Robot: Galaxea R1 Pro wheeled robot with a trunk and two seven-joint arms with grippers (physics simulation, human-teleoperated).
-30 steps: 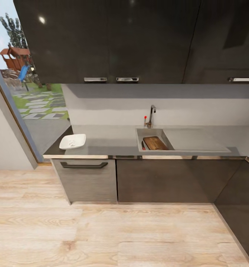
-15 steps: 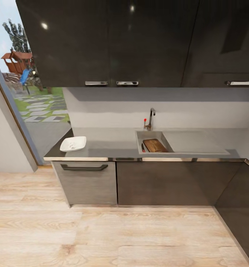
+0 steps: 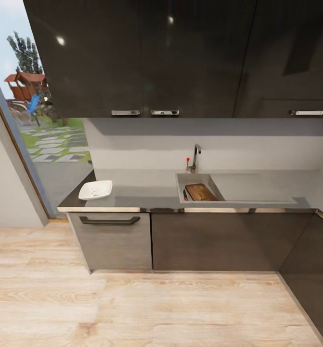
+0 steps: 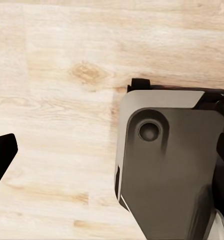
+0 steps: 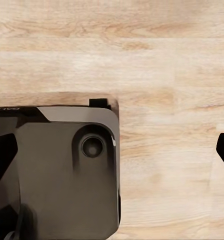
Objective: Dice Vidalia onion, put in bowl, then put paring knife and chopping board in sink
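Worktop (image 3: pixel 147 190): long grey slab, thin edge, over dark cabinet fronts. Sink (image 3: pixel 181 179): rectangular grey basin set into it, flat drainer alongside, chrome tap with red knob at the back. Chopping board (image 3: pixel 200 192): brown wood, dark grain, lying inside the basin, slightly skewed, taking up most of it. Paring knife (image 3: pixel 185 194): red handle visible in the basin, just beside the board's edge; blade too small to make out. Bowl (image 3: pixel 96 190): white, shallow, squarish, upright near the slab's end, well apart from the basin; pale bits inside, unclear.
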